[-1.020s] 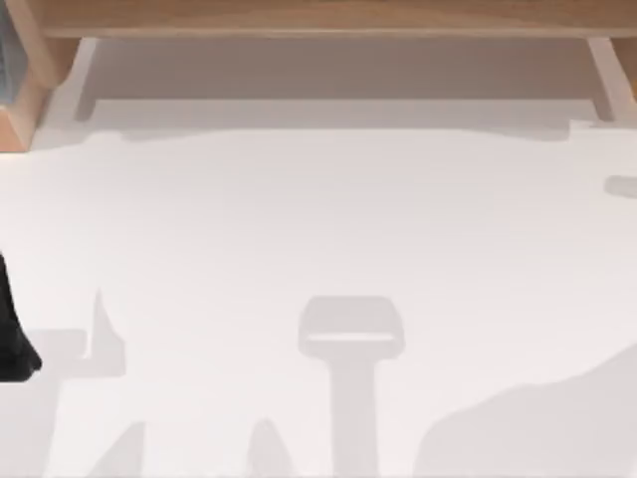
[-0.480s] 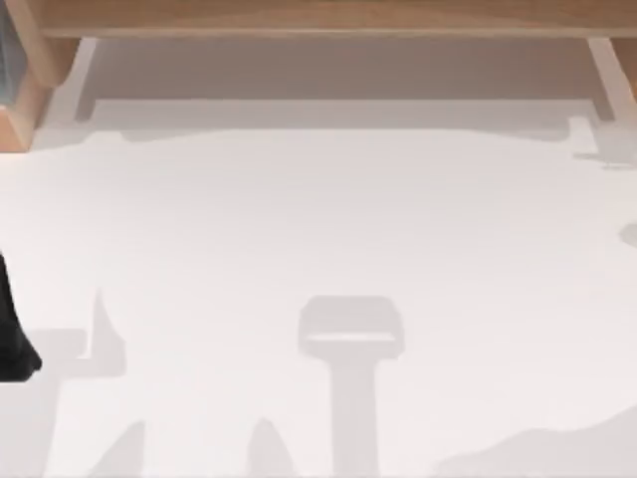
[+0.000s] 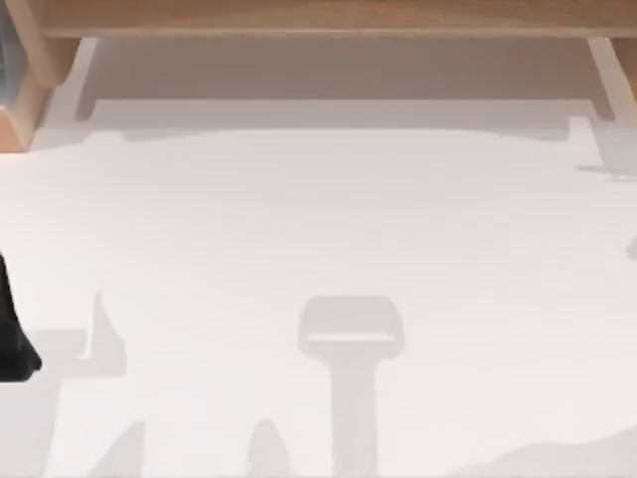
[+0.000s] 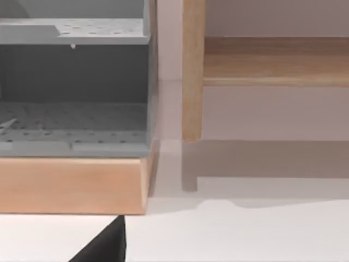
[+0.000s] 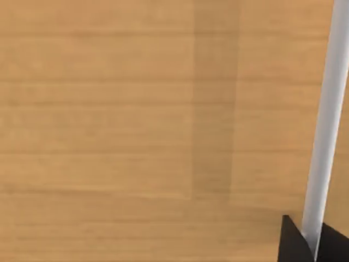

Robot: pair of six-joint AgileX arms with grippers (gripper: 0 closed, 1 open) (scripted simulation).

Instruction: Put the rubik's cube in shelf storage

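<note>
The right gripper (image 5: pixel 313 243) is held close against the shelf storage (image 3: pixel 318 18), just beside its pale upright support (image 5: pixel 327 109). Whether anything is gripped cannot be told, nor can the rubik's cube's place. Release is best made clear of that support, once the cube rests flat. The left gripper (image 4: pixel 103 246) is parked near the shelf storage's left end. Compared with earlier, the broad shadow on the table (image 3: pixel 318 219), well apart from the shelf storage, is shrunken.

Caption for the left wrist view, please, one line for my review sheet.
Left wrist view: shelf storage with a wooden upright, beside a grey perforated rack on a wooden base, white table below.
</note>
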